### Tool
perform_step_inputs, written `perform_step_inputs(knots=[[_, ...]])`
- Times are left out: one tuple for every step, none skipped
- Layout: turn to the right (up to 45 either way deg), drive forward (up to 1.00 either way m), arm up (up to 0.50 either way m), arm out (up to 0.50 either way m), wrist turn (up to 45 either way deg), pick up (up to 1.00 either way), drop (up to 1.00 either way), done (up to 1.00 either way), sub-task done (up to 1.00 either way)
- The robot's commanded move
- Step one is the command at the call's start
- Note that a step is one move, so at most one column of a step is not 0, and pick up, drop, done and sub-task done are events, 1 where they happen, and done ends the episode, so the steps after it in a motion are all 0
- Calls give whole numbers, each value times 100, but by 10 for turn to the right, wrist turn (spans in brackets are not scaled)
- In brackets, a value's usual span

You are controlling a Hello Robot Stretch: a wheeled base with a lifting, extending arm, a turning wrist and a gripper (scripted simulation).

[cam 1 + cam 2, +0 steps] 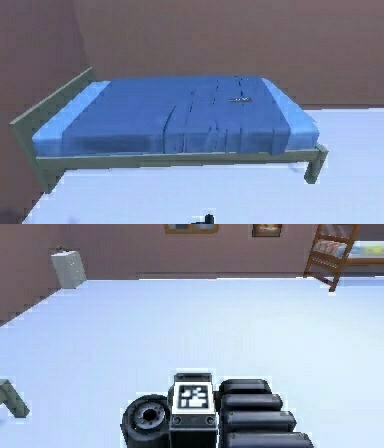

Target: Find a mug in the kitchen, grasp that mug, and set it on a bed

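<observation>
**Bed being faced across open floor**

In the forward view the bed [190, 120] is being shown straight ahead. Its wooden frame [60, 105] is being flanked by brown walls [200, 35] at the far side and at the view's left. Its near edge and corner leg [312, 168] are being bordered by pale floor [345, 190], with open room being offered toward the view's right. A small dark thing [238, 98] is being carried on the blue cover near the far right corner; whether it is the mug cannot be told.

In the arm side view a wide floor is being bounded by the far wall [120, 249], where a pale box [68, 266] is being shown at the left and a wooden ladder [325, 254] at the right. A grey post [12, 399] is being cut off by the left edge. At the bottom edge the arm [255, 414], a white marked square [192, 396] and the gripper [148, 419] are being shown. The gripper's far end cannot be made out, so whether anything is being held cannot be told.
</observation>
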Motion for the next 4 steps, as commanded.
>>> perform_step_inputs(knots=[[0,55,0,0,0,0,0,0,0],[0,35,0,0,0,0,0,0,0],[-450,0,0,0,0,0,0,0,0],[-450,0,0,0,0,0,0,0,0]])
